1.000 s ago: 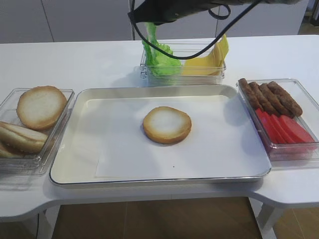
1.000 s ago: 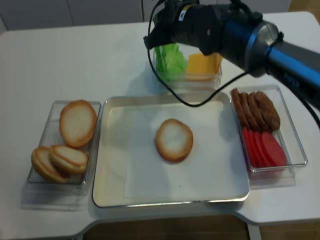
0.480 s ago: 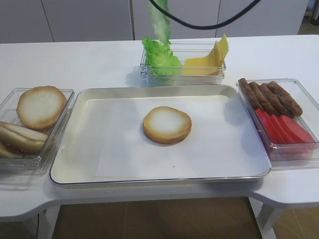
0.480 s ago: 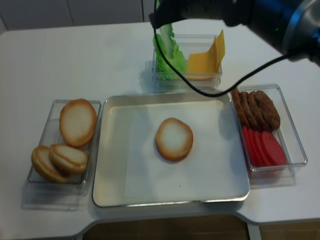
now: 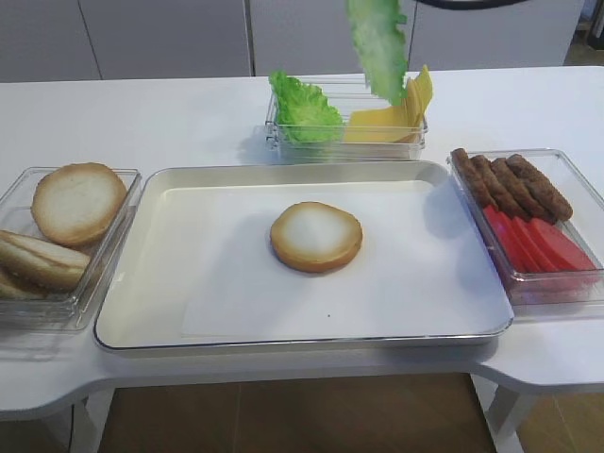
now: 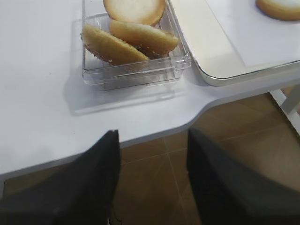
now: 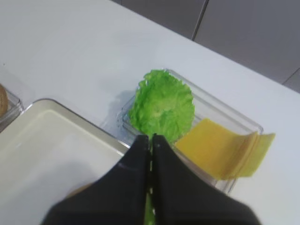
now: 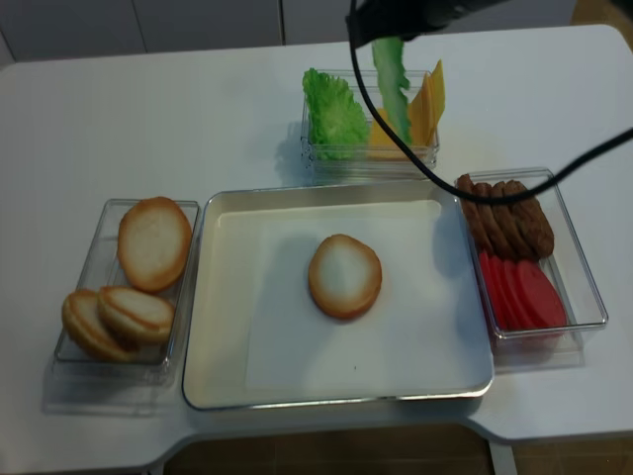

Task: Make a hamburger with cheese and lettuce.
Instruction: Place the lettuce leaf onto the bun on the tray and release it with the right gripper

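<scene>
A round bun half with a pale cut face and golden-brown rim, the hamburger [image 5: 316, 236], lies face up near the middle of the white-lined metal tray [image 5: 142, 311]; behind the tray stands a clear plastic box [image 5: 415, 142] holding more frilly green leaves [image 5: 304, 109] on its left side and thin yellow square cheese slices [image 5: 392, 123] leaning on its right. Above that box, a bright green crinkled lettuce leaf [image 5: 377, 42] hangs in the air, pinched by the right gripper [image 7: 151, 145], whose black jaws are clenched on its top edge. Left of the tray a clear box [image 5: 19, 311] holds spare bun halves [image 5: 77, 201]; right of the tray another clear box [image 5: 585, 288] holds brown meat patties and red slices [image 5: 538, 245]. The left gripper [image 6: 152, 187] hangs off the table's front edge, left of the tray; its jaws stand released, apart.
</scene>
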`<action>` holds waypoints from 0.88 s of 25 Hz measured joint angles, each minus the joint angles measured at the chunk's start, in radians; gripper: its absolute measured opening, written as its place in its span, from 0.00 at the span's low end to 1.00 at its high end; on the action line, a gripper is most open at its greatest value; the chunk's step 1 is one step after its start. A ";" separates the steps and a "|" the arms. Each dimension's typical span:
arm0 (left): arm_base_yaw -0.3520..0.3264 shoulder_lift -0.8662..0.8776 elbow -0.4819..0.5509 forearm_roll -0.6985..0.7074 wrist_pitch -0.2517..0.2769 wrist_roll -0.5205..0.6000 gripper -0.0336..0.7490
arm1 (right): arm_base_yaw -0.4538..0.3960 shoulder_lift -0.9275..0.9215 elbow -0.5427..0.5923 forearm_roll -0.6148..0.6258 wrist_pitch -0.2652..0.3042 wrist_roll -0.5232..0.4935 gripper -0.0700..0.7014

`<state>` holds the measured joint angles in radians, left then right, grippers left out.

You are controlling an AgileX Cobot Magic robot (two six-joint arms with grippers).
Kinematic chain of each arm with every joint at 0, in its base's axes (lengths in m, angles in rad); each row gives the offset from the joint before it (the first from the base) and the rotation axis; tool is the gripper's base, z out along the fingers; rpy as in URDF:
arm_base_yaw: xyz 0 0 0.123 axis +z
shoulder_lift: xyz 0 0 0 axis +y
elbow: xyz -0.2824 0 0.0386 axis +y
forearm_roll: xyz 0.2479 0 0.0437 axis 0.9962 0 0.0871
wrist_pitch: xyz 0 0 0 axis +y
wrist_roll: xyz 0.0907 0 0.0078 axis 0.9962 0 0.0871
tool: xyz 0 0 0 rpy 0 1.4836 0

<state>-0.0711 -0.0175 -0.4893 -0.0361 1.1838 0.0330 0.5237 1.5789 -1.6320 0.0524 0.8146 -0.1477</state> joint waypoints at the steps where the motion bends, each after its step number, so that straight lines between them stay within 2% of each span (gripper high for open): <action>1: 0.000 0.000 0.000 0.000 0.000 0.000 0.48 | 0.000 -0.008 0.000 -0.001 0.028 0.004 0.10; 4: 0.000 0.000 0.000 0.000 0.000 0.000 0.48 | 0.000 -0.023 0.000 -0.001 0.107 0.011 0.10; 10: 0.000 0.000 0.000 0.000 0.000 0.000 0.48 | 0.000 -0.045 0.055 -0.001 0.179 0.038 0.10; 12: 0.000 0.000 0.000 0.000 0.000 0.000 0.48 | 0.000 -0.047 0.092 0.001 0.186 0.040 0.10; 15: 0.000 0.000 0.000 0.000 0.000 0.000 0.48 | 0.000 -0.048 0.166 0.003 0.175 0.053 0.10; 18: 0.000 0.000 0.000 0.000 0.000 0.000 0.48 | 0.000 -0.048 0.230 0.012 0.124 0.071 0.10; 22: 0.000 0.000 0.000 0.000 0.000 0.000 0.48 | 0.000 -0.024 0.260 0.018 0.072 0.086 0.10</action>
<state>-0.0711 -0.0175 -0.4893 -0.0361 1.1838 0.0330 0.5237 1.5548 -1.3724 0.0702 0.8868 -0.0613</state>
